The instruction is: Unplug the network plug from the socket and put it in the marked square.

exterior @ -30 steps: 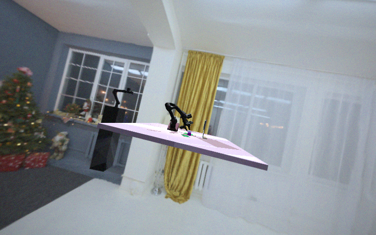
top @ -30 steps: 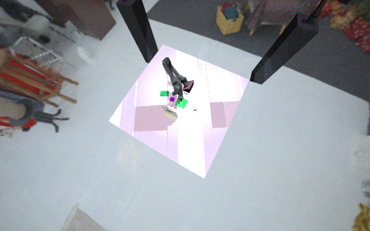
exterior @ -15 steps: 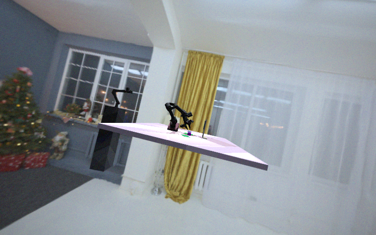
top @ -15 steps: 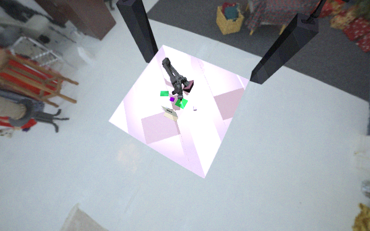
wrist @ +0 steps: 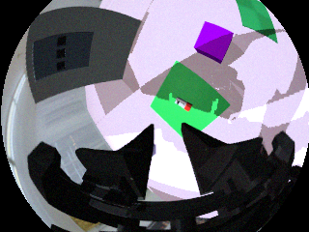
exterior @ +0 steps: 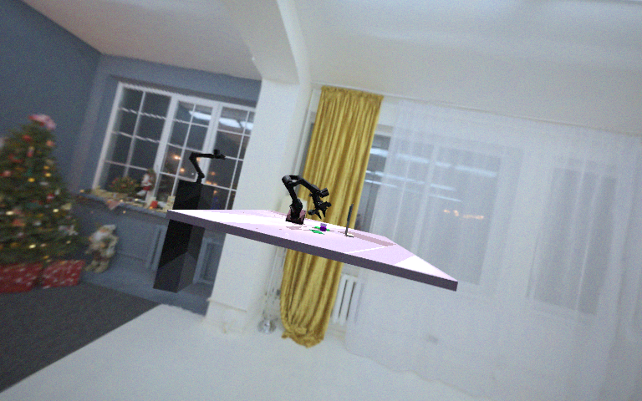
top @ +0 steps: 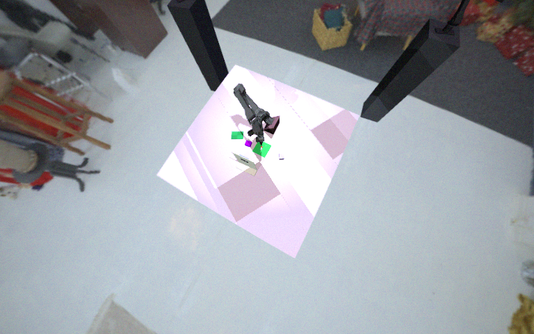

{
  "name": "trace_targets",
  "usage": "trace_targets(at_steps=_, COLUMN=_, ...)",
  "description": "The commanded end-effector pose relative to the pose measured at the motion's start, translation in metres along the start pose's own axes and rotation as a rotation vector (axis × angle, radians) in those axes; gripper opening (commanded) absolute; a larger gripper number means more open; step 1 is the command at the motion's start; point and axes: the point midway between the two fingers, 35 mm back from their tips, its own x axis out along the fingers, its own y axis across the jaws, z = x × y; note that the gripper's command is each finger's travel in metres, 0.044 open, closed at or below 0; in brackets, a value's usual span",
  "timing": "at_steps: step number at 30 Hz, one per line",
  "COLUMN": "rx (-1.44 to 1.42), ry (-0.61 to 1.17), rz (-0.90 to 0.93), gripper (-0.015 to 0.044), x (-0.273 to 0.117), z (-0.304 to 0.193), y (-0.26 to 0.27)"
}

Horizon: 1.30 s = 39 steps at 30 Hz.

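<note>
Fingers parted partway and with nothing between them, the hand [top: 260, 142] [exterior: 323, 214] [wrist: 168, 127] hung above the table [top: 289, 209] [exterior: 265, 227] [wrist: 285, 68], its dark, pointed tips aimed downward. Beneath and ahead of them in the wrist view, the plug [top: 261, 147] [wrist: 182, 103] lay out of its socket, close to the middle of the larger green square [top: 264, 151] [exterior: 328, 228] [wrist: 166, 101]. It looked tiny, whitish at one end and red at the other, and it was apart from both fingers. Shadow covered much of that square. A purple block [top: 247, 143] [exterior: 323, 227] [wrist: 213, 43] sat near it, outside the green. Beyond the block was a smaller green patch [top: 236, 135] [exterior: 318, 231] [wrist: 258, 18]. Off to the other side stood the upright panel [top: 245, 161] [exterior: 349, 220] [wrist: 110, 48], with three dark openings in a row on its face. The top view also showed a small pale object [top: 281, 156], well apart from the panel. Farther off, a second black arm [exterior: 195, 159] stood on a dark pillar [exterior: 185, 203], and a gold curtain [exterior: 340, 141] hung behind the table.
</note>
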Motion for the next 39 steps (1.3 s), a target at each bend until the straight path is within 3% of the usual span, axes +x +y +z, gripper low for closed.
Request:
trace_targets(at_steps=1, rx=0.007, ry=-0.006, rz=0.006, gripper=0.0156, x=-0.007, z=0.002, y=0.006)
trace_targets(at_steps=39, rx=0.0, ry=-0.003, rz=0.001, gripper=0.0156, x=-0.053, z=0.001, y=0.035)
